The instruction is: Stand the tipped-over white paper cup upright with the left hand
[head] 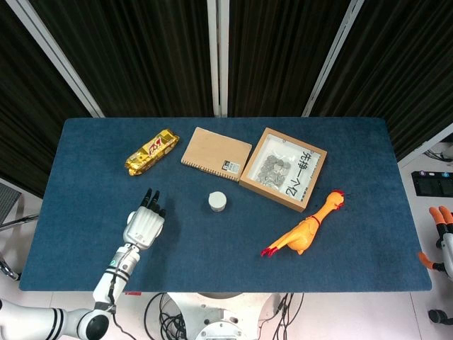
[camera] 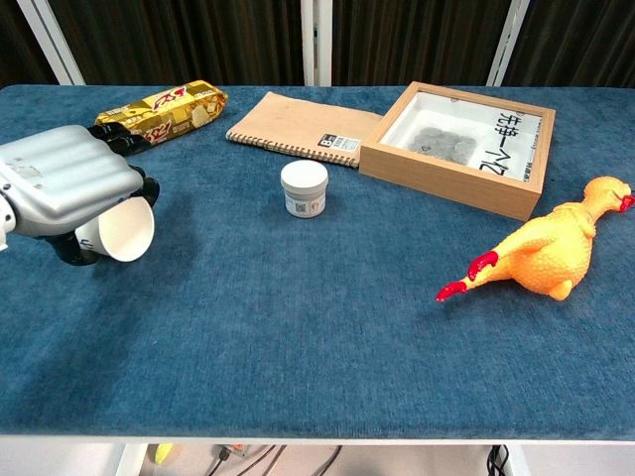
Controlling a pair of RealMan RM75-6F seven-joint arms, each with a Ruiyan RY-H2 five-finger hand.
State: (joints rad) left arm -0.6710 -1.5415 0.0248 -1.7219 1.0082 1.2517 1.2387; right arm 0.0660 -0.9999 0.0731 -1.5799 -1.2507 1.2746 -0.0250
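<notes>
The white paper cup (camera: 119,230) lies on its side near the table's left front, its open mouth facing right. My left hand (camera: 64,183) comes down over it, fingers curled across the top of the cup and the thumb low against its near side, gripping it. In the head view the left hand (head: 145,225) covers most of the cup. My right hand (head: 444,237) hangs off the table's right edge with its fingers apart, holding nothing.
A small white jar (camera: 304,187) stands mid-table. Behind it lie a gold snack pack (camera: 162,109), a brown notebook (camera: 298,127) and a wooden box of coins (camera: 461,144). A yellow rubber chicken (camera: 546,248) lies at the right.
</notes>
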